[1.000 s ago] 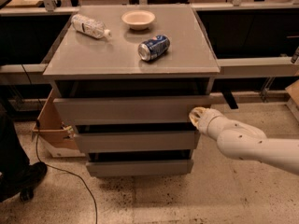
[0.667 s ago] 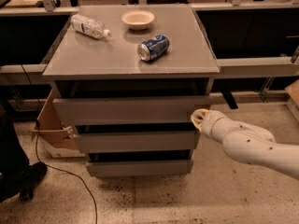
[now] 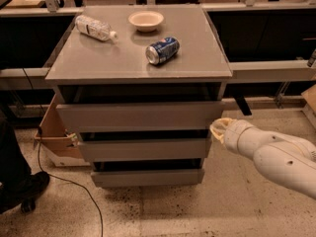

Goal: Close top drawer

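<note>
Over the last second the gripper (image 3: 220, 129) had drifted slightly up and to the right, ending just beside the lower right corner of the top drawer (image 3: 138, 115). Whether it touched the front could not be told, nor whether its jaws were released or clenched. The drawer itself had not shifted: it sat pulled out beneath the cabinet's surface (image 3: 98, 63), with a dark gap above its front. By that showing, the closing push had yet to take effect.

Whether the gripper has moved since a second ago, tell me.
Yes. The gripper, at the right end of the top drawer, has drifted slightly right and up relative to that drawer's front.
</note>
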`<state>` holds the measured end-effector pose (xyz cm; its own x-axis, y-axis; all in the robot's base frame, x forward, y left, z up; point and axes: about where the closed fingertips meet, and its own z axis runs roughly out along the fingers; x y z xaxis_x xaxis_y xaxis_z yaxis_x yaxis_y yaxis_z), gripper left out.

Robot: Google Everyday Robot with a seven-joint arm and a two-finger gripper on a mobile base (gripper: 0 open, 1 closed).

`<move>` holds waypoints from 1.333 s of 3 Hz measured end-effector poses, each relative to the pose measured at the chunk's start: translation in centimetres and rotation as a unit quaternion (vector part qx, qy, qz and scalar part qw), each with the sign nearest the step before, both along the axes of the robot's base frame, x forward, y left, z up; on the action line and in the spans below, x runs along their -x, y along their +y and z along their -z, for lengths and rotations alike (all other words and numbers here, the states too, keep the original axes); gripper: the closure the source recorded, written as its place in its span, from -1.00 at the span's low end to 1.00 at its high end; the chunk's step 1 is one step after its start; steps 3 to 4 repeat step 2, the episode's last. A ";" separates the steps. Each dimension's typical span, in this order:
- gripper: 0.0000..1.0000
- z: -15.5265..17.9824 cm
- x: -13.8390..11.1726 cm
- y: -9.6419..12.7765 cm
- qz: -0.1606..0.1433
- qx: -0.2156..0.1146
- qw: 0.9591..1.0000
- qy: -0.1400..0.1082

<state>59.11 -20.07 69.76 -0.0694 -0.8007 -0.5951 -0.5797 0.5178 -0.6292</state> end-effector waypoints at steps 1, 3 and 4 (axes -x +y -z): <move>0.93 -2.7 1.5 -0.6 0.007 -0.010 1.000 -0.013; 0.48 -2.8 1.6 -0.7 0.008 -0.011 1.000 -0.014; 0.48 -2.8 1.6 -0.7 0.008 -0.011 1.000 -0.014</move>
